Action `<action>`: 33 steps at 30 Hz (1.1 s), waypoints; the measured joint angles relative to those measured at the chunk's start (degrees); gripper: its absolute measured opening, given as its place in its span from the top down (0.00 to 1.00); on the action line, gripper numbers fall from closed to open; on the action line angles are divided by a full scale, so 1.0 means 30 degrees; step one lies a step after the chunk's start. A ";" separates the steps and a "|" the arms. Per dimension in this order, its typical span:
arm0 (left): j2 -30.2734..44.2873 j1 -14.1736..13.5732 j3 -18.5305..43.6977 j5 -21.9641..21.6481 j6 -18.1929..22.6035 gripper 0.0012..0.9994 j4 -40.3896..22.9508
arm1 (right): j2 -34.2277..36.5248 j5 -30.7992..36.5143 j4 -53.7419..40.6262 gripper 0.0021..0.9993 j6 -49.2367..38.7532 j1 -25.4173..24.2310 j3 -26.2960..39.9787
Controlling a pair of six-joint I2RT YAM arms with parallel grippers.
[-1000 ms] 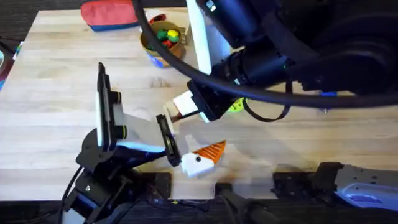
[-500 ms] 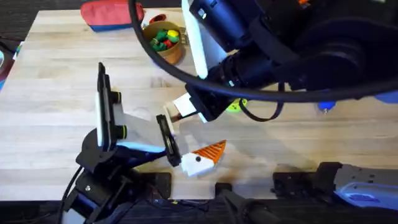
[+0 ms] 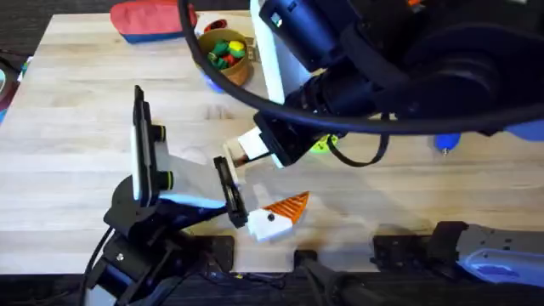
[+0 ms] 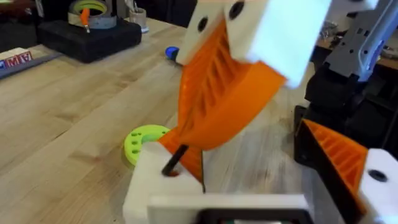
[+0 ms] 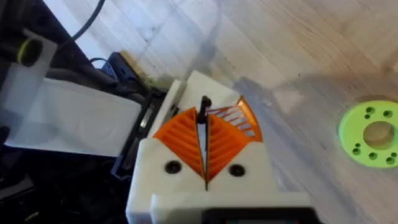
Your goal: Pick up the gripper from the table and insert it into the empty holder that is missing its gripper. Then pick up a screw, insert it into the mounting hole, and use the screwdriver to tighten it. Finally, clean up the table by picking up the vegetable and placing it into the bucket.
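My right gripper (image 5: 204, 118) is shut on a thin dark screw (image 5: 203, 107). It reaches across the table (image 3: 85, 119) to my left arm's claw. In the left wrist view the right gripper (image 4: 186, 146) comes down from above. The screw (image 4: 175, 159) stands slanted in a hole of the white holder (image 4: 155, 186). An orange ribbed gripper (image 4: 193, 163) sits against that holder. My left gripper (image 3: 259, 183) is open, and its other finger carries an orange pad (image 4: 336, 155). The blue screwdriver (image 3: 446, 141) lies on the table at the right. The tan bucket (image 3: 234, 72) at the back holds small colourful pieces. I cannot tell if the vegetable is among them.
A green ring (image 3: 321, 144) lies just right of the grippers, also seen in the right wrist view (image 5: 370, 132). A red pouch (image 3: 153, 19) lies at the back left. The right arm's dark body and cable hang over the table's middle and right.
The right arm's upper part shifted slightly, uncovering more of the blue screwdriver. Both grippers and the screw stay where they were.
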 joint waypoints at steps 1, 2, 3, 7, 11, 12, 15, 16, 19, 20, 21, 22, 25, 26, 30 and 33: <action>0.0000 0.0000 0.0000 0.0000 0.0000 0.06 -0.0002 | 0.0004 0.0000 -0.0007 1.00 0.0000 0.0000 0.0000; 0.0000 0.0000 0.0000 0.0000 0.0000 0.06 -0.0005 | 0.0007 0.0000 -0.0007 1.00 0.0046 0.0000 0.0000; 0.0000 0.0000 0.0000 0.0001 0.0000 0.06 -0.0005 | 0.0000 0.0007 -0.0015 1.00 0.0052 0.0000 0.0007; 0.0000 0.0000 0.0000 0.0000 0.0000 0.06 -0.0005 | 0.0000 0.0058 -0.0039 1.00 0.0058 0.0000 0.0015; 0.0000 0.0000 0.0000 0.0003 0.0000 0.06 -0.0005 | 0.0000 0.0062 -0.0084 1.00 0.0058 0.0000 0.0022; 0.0000 0.0000 0.0000 0.0000 0.0000 0.06 -0.0005 | 0.0006 0.0066 -0.0148 1.00 0.0058 0.0000 0.0029; 0.0000 0.0000 0.0000 0.0000 0.0000 0.06 -0.0005 | 0.0000 0.0283 -0.0484 1.00 0.0064 0.0002 0.0044; 0.0000 0.0000 0.0000 0.0007 0.0000 0.06 -0.0005 | 0.0000 0.0381 -0.0606 1.00 0.0066 0.0000 0.0044; 0.0000 0.0000 0.0000 0.0007 0.0000 0.06 -0.0005 | 0.0000 0.0610 -0.0648 1.00 0.0066 0.0001 0.0044; 0.0000 0.0000 0.0000 0.0007 0.0000 0.06 -0.0005 | 0.0000 0.0635 -0.0648 1.00 0.0066 0.0000 0.0044; 0.0000 0.0000 0.0000 0.0007 0.0000 0.06 0.0002 | 0.0004 0.0648 -0.0630 1.00 0.0069 0.0000 0.0044; -0.0005 0.0000 0.0000 0.0000 0.0000 0.06 -0.0005 | 0.0000 0.0661 -0.0594 1.00 0.0066 0.0000 0.0044; 0.0000 0.0000 0.0000 0.0000 0.0000 0.06 -0.0005 | 0.0000 0.0714 -0.0404 1.00 0.0066 0.0000 0.0044; 0.0000 0.0000 0.0000 0.0007 0.0000 0.06 -0.0005 | 0.0000 0.0719 -0.0369 1.00 0.0068 0.0000 0.0044; 0.0000 0.0000 0.0000 0.0003 0.0000 0.06 -0.0005 | 0.0000 0.0753 -0.0342 1.00 0.0066 0.0000 0.0048; 0.0000 0.0000 0.0000 0.0004 0.0000 0.06 -0.0005 | 0.0004 0.0776 -0.0342 1.00 0.0069 0.0000 0.0044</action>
